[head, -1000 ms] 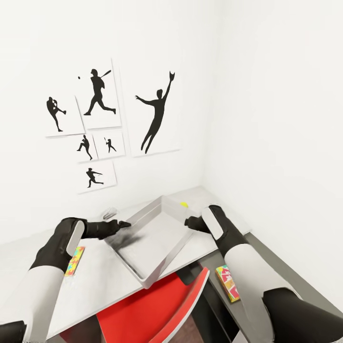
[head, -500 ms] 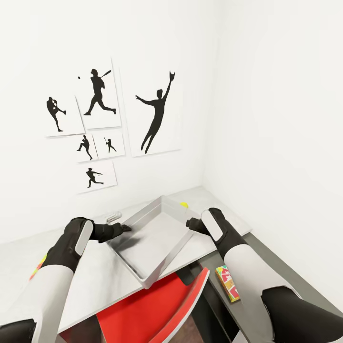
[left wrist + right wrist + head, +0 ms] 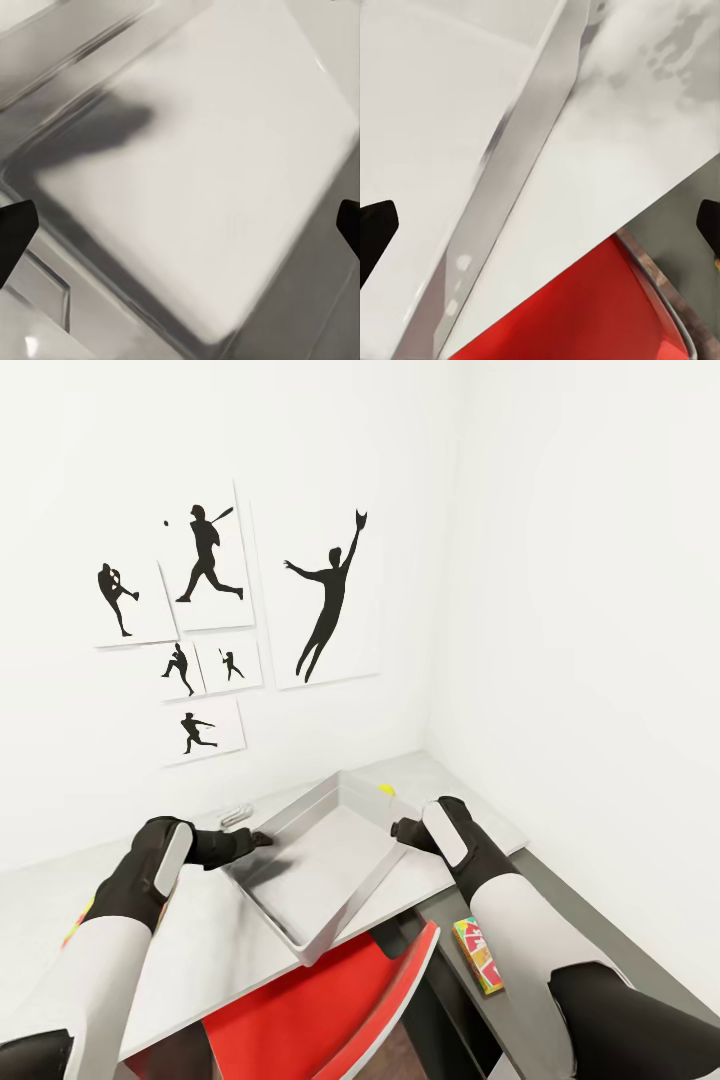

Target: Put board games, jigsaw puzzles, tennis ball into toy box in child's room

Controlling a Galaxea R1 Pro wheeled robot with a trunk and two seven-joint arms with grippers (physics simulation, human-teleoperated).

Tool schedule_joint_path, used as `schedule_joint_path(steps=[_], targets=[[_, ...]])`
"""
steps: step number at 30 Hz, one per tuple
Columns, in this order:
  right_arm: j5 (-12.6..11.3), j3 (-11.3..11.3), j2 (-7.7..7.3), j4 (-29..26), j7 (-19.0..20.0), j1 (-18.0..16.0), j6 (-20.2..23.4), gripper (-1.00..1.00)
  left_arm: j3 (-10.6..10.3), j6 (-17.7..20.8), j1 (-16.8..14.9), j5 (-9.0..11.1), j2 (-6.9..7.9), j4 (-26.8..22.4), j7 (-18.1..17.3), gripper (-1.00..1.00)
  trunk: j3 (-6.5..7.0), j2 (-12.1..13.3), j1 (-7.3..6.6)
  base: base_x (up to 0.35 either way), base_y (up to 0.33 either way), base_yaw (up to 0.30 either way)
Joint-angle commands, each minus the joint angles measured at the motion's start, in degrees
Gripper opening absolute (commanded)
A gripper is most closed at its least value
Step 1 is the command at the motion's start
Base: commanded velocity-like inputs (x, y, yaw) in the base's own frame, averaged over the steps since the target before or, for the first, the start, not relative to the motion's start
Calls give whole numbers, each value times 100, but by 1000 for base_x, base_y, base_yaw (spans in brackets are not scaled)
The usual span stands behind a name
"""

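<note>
Since a second ago, the left hand [image 3: 262,839] has barely moved, still at the near left edge of the shallow pale grey toy box [image 3: 300,945]. Nearest, at five o'clock, a yellow-green game box with red marks [image 3: 478,954] lies on the dark grey cabinet top [image 3: 560,900], closest to the right arm. A red chair [image 3: 320,1010] sits at six o'clock. At the middle, the toy box rests empty on the pale grey table [image 3: 200,950], its long side running from seven to one o'clock. The right hand [image 3: 398,827] is at its right wall. In the wrist views both hands look spread, fingertips wide apart. Farthest, at one o'clock, a small yellow tennis ball [image 3: 386,789] peeks behind the box.
</note>
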Motion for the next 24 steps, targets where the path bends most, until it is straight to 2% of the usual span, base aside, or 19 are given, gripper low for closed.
schedule_joint_path(steps=[1,19,24], targets=[[-57,13,0,-12,-56,-2,15,100,15,25,-6,-29,0,-3,-40,100,-13,-13,4,0,0,0],[-53,14,0,8,-62,20,39,100,10,28,-7,-47,11,-3,-33,100,-13,-13,4,0,3,0],[-53,14,0,13,-59,20,39,100,9,26,-4,-53,11,-3,-32,100,-13,-13,4,-13,60,138]])
